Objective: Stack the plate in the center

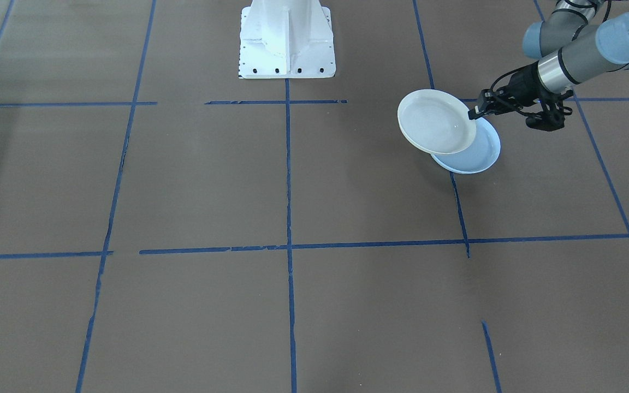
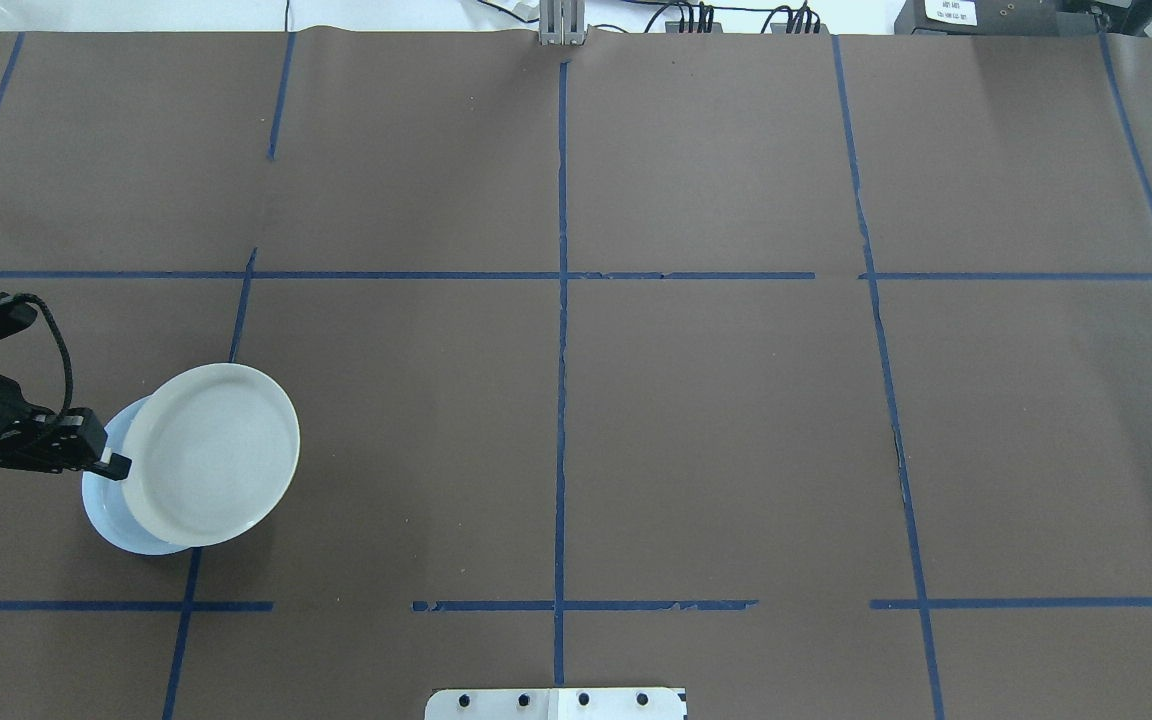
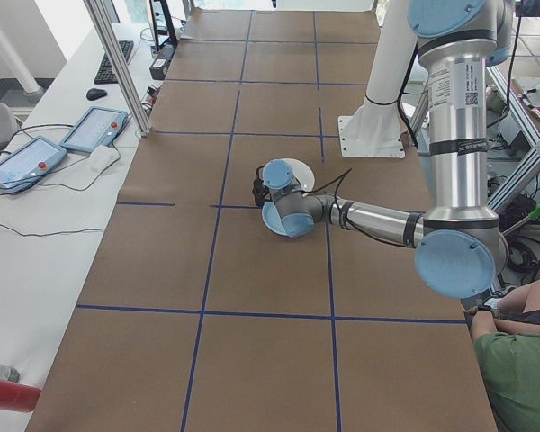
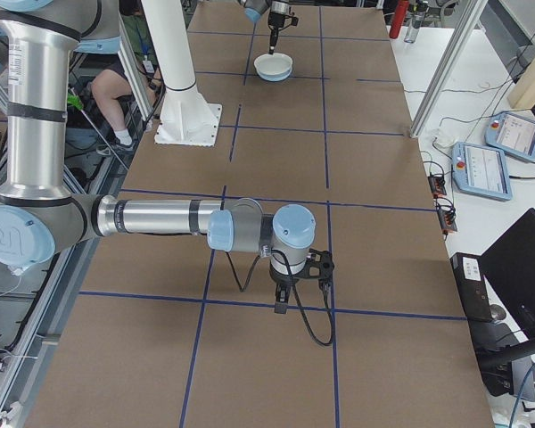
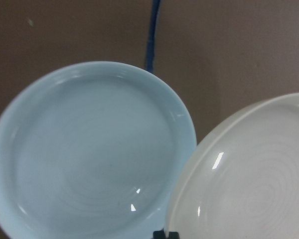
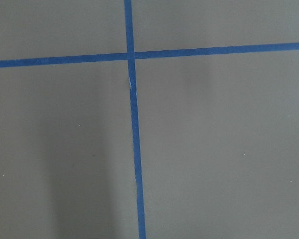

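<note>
Brown paper crossed with blue tape (image 2: 560, 400) is covering the tabletop (image 2: 716, 420), and the right gripper (image 4: 283, 303), well apart near the opposite end, is holding nothing but is showing only in a side view, so whether it is open or closed cannot be told. Near the tabletop's left end, the left gripper (image 2: 114, 466) is pinching the white plate (image 2: 211, 452) by its rim, holding it offset over the light-blue plate (image 2: 111, 515). Judging from this, the lowering and letting go are remaining.

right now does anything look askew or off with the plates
Yes: the white plate, pinched at its rim by the left gripper, sits off-centre over the light-blue plate, so a blue crescent shows. Blue tape lines are torn in places.
</note>
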Robot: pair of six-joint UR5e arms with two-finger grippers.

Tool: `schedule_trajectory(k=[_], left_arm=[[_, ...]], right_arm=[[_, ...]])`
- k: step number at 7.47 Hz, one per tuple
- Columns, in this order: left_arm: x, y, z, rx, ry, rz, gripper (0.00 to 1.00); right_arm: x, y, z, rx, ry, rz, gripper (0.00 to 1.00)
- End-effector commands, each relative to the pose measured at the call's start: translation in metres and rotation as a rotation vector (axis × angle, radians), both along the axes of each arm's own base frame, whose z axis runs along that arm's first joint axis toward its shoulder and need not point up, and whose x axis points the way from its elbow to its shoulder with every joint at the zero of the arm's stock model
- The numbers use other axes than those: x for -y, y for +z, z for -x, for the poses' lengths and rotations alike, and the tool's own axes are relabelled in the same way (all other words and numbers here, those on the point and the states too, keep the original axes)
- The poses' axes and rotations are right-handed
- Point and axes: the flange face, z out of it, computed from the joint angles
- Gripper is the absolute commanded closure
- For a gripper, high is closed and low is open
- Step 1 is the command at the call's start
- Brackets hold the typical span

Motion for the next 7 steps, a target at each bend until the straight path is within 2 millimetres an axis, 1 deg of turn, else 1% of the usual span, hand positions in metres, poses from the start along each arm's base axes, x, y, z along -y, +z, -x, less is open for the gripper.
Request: schedule_trajectory(k=[1,2,6,7], left_arm=[[0.004,0.047,0.010,0.043,0.019,-0.037,1.00],[0.004,0.059,0.009,0.054,0.028,-0.036,1.00],[0.002,0.069,0.012,0.065,0.035,-0.034,1.00],[0.002,0.069,0.012,0.065,0.033,-0.034,0.77]], right_arm=[[0.000,0.000,0.000,0.000,0.000,0.000,0.00],[0.000,0.000,0.000,0.000,0.000,0.000,0.00],[0.000,0.000,0.000,0.000,0.001,0.000,0.00],[0.000,0.000,0.000,0.000,0.000,0.000,0.00]])
